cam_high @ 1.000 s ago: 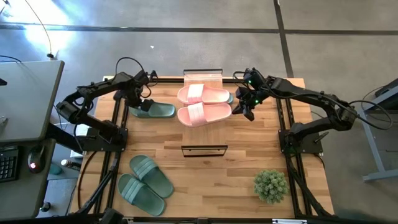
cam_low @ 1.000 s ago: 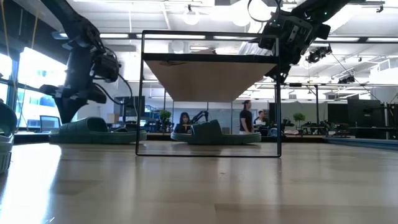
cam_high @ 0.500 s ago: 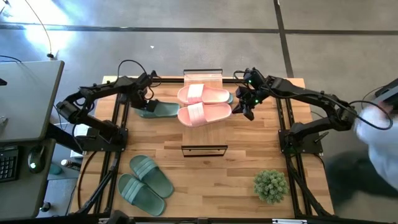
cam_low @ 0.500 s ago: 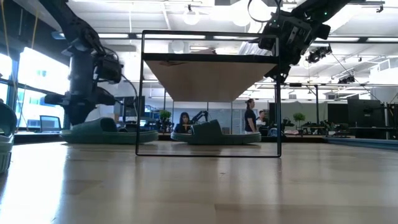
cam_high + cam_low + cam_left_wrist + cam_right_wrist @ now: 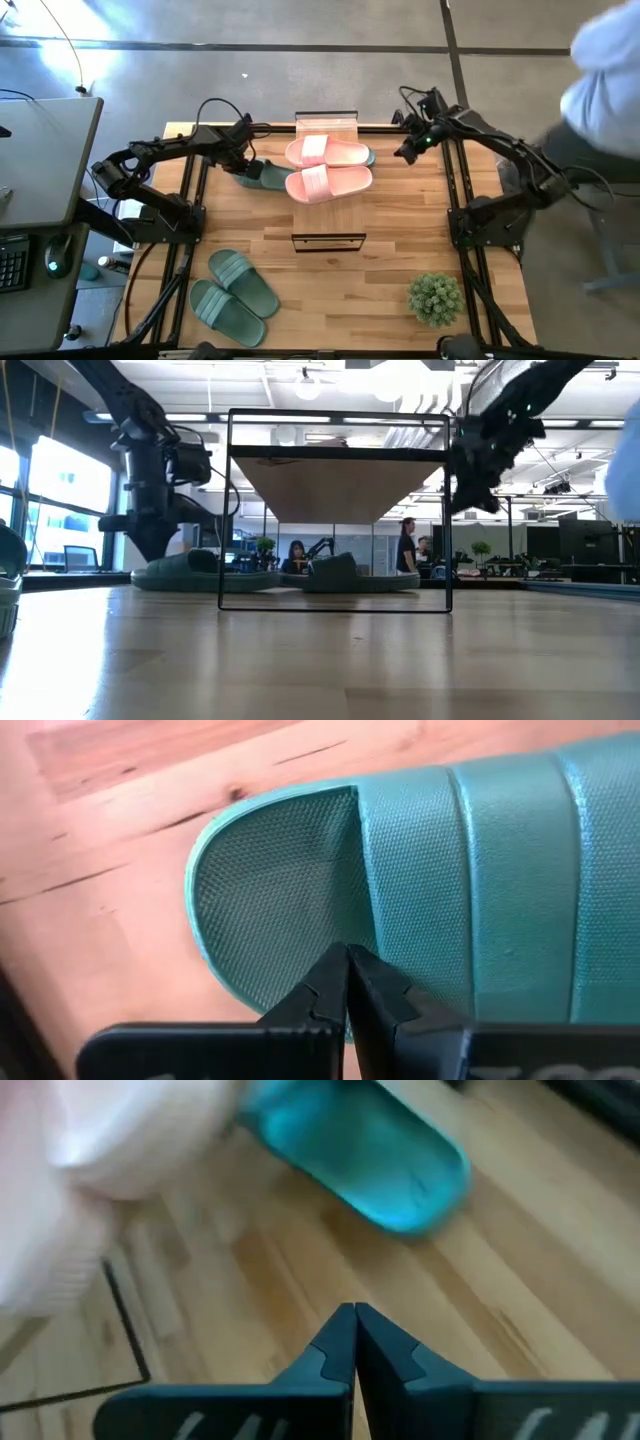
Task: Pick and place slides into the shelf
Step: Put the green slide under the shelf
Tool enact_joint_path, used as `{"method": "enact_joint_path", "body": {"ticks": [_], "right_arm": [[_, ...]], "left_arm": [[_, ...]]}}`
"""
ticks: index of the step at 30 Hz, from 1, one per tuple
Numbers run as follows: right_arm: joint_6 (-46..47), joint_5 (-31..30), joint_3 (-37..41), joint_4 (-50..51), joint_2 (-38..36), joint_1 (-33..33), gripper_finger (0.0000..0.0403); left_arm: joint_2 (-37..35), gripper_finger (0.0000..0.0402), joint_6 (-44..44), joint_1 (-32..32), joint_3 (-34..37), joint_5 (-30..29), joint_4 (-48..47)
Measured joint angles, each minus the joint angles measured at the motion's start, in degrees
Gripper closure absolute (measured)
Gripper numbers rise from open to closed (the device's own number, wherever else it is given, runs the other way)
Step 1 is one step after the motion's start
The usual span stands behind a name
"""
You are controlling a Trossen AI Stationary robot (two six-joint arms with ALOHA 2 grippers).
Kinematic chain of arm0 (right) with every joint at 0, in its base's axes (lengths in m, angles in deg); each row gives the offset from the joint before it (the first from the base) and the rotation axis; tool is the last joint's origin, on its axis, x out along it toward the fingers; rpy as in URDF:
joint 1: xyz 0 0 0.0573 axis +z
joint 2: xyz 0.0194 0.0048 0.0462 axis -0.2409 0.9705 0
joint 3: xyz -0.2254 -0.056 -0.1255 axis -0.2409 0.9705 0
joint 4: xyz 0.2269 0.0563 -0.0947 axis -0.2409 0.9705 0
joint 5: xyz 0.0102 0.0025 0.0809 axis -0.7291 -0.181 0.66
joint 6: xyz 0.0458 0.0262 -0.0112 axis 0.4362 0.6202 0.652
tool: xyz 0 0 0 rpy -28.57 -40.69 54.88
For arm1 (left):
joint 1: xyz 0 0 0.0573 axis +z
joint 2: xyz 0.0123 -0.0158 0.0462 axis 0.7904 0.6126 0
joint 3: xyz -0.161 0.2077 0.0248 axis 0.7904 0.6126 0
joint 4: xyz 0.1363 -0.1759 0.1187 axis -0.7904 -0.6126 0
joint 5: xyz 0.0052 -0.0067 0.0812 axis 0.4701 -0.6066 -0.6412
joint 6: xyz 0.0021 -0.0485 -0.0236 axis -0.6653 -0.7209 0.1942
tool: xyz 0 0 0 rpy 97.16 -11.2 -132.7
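A sage-green slide (image 5: pixel 268 176) lies sole down on the table just left of the shelf (image 5: pixel 328 215), a narrow rack with a light plank top and a black frame. My left gripper (image 5: pixel 243 163) is shut, with its tips down on this slide (image 5: pixel 480 870). Two pale pink slides (image 5: pixel 328 152) lie across the far end of the shelf's top. Another green slide (image 5: pixel 350 575) lies on the table under the shelf; its end sticks out on the right (image 5: pixel 368 157). My right gripper (image 5: pixel 404 153) is shut and empty, above the table right of the shelf. My left gripper has its shut fingertips (image 5: pixel 347 960) on the green slide's textured footbed (image 5: pixel 280 910), right beside the edge of the ribbed strap (image 5: pixel 400 870). The fingers come from above, slanting toward the table's right. The slide lies flat on the table.
Two more green slides (image 5: pixel 235 295) lie at the near left of the table. A small potted plant (image 5: pixel 435 298) stands at the near right. A person (image 5: pixel 605 85) stands close by the table's far right corner, near the right arm.
My left gripper has gone toward the table's right edge, and the green slide under its tips has slid along the table up to the shelf's left side. My right gripper has drawn away from the pink slides toward the far right corner. A person has moved in at the right.
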Motion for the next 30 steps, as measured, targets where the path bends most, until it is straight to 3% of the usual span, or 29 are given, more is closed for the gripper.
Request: {"method": "enact_joint_path", "body": {"ticks": [3,7,11,14,24,30], "right_arm": [[2.9,-0.05,0.0,0.85,5.0,-1.89,0.0403],[7.8,5.03,0.07,-1.53,11.39,-2.91,0.0403],[14.04,1.7,0.07,-3.77,14.47,-2.65,0.0403],[18.77,-1.71,0.07,-5.81,15.5,-2.65,0.0403],[26.36,-1.75,0.04,-9.3,15.68,2.29,0.0403],[29.03,-7.22,0.04,-9.35,15.66,7.05,0.0403]], "left_arm": [[0.0,0.0402,-0.73,-0.64,0.0,-0.01,1.5],[0.27,0.0402,-0.96,-1.02,0.0,-0.02,2.54],[0.27,0.0402,-1.0,-0.99,0.0,0.03,1.89],[0.28,0.0402,-0.72,-0.99,0.0,0.02,0.83],[0.26,0.0402,4.11,-0.84,0.0,-0.43,-0.36],[0.26,0.0402,12.46,-0.84,0.0,-5.28,-0.3]]}}
